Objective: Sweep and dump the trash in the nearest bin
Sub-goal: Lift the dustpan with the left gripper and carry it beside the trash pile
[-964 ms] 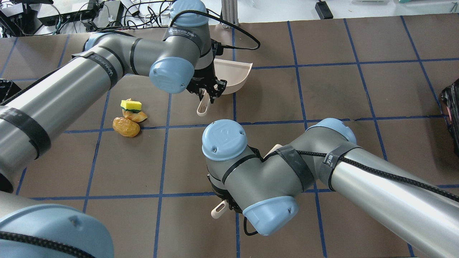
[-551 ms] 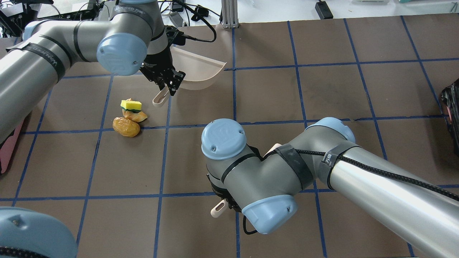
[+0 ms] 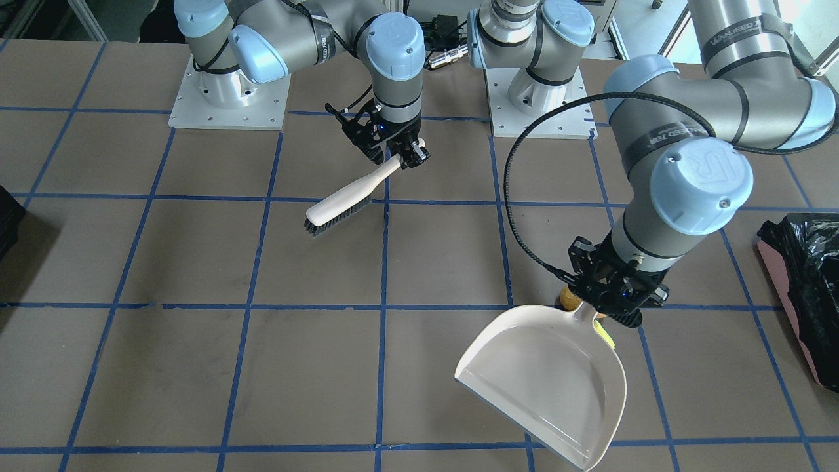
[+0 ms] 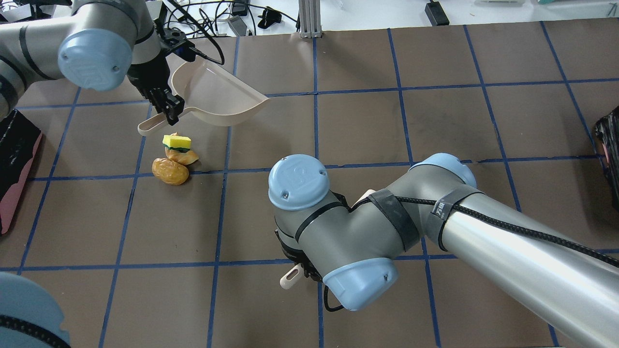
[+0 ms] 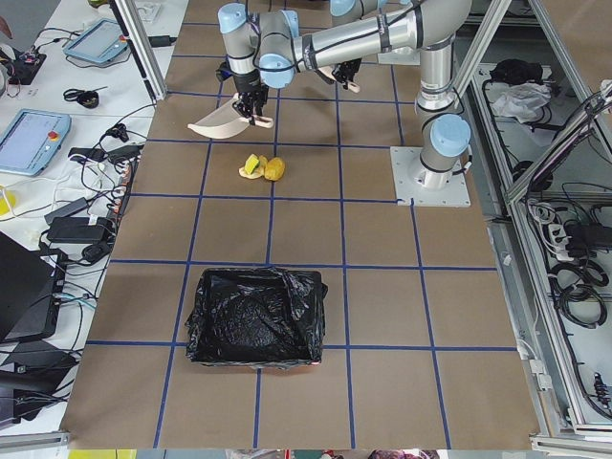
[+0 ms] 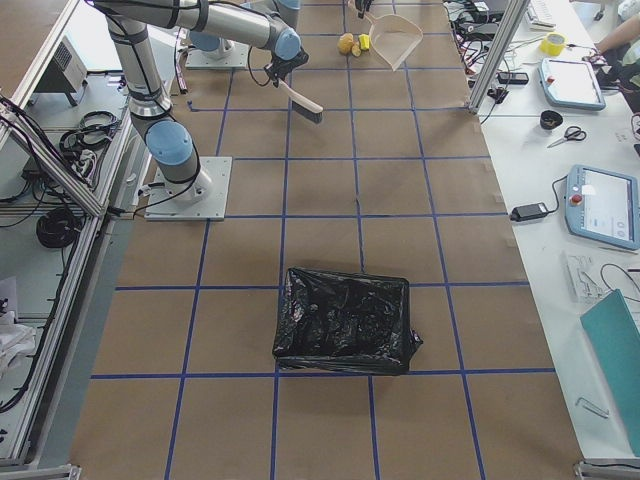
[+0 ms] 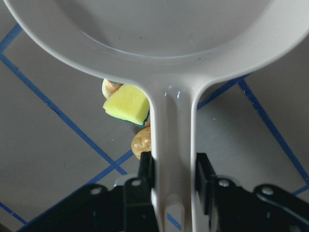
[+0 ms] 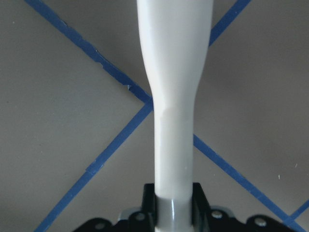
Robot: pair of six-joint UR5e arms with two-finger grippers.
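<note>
The trash [image 4: 173,158] is a small pile: a brown lump [image 4: 170,171], a yellow-green sponge piece [image 4: 177,141] and pale orange bits. It also shows in the left wrist view [image 7: 126,104]. My left gripper [image 4: 167,108] is shut on the handle of a beige dustpan [image 4: 217,96], held tilted above the table just behind the pile [image 3: 606,335]. My right gripper [image 3: 400,154] is shut on the handle of a beige brush [image 3: 341,203], bristles near the table at mid table. The pink-sided bin [image 4: 14,164] with a black bag stands at the table's left end [image 5: 253,316].
A second black-bagged bin [image 6: 345,320] stands at the table's right end, seen at the edge of the overhead view [image 4: 610,145]. The brown table has blue tape grid lines. Cables and boxes lie beyond the far edge [image 4: 232,9].
My left arm has swung to the left with the dustpan, from mid table to just behind the trash pile, and the pan has turned. The right arm has barely moved.
</note>
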